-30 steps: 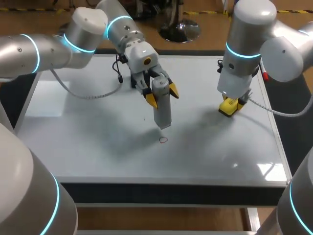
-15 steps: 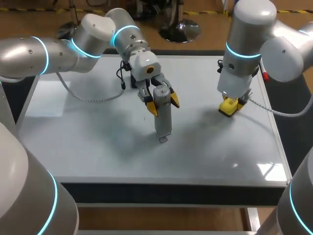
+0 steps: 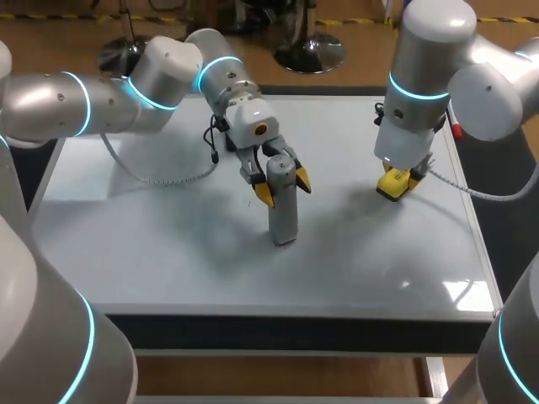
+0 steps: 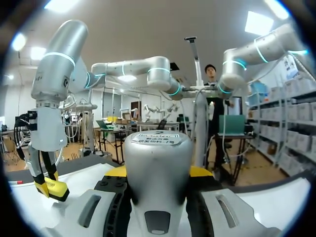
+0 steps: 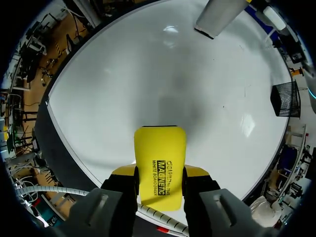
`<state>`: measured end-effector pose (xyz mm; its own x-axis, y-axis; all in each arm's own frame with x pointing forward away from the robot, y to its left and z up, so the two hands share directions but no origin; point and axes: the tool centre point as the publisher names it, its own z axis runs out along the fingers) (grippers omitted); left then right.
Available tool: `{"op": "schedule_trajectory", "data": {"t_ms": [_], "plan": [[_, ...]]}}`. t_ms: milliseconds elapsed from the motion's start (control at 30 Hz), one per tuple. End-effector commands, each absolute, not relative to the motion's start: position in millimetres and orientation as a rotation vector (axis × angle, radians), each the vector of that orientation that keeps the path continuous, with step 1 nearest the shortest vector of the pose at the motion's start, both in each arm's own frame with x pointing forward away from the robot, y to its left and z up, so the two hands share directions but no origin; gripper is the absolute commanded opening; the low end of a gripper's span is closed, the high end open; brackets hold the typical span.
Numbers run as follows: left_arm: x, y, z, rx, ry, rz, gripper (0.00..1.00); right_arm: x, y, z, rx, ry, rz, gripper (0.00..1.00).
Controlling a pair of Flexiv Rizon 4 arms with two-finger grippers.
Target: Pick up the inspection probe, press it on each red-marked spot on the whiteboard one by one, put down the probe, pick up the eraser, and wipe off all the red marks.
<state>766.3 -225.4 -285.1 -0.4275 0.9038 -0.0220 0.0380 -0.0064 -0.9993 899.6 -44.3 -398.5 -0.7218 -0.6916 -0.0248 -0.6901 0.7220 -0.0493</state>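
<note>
Probe point(image 3: 282, 202) is pinched upright by the left gripper point(image 3: 282, 178) in the head view. Its tip is set on the whiteboard point(image 3: 152, 244) near centre, presumably pressing a mark hidden beneath. Open board lies toward 6 and 9 o'clock. In the left wrist view, the probe is seen clamped between the fingers. In the right wrist view, the eraser point(image 5: 160, 153) is pinched by the right gripper point(image 5: 160, 170) near the board's 6 o'clock edge, judged parked for wiping.

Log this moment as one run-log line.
left claw: shut on probe | probe: tip down on whiteboard | right claw: shut on eraser
</note>
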Motion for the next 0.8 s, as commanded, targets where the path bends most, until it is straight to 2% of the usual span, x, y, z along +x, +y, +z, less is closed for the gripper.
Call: {"op": "schedule_trajectory", "data": {"t_ms": [33,800], "plan": [[756.5,-218.3,-284.7,-0.991,-1.584,1.543,0.00,900.0,-44.6,-398.2,-1.158,2.876,-0.061,0.00],[755.3,-216.9,-283.1,-0.947,-1.621,1.536,0.00,900.0,-44.6,-398.2,-1.158,2.876,-0.061,0.00]]}}
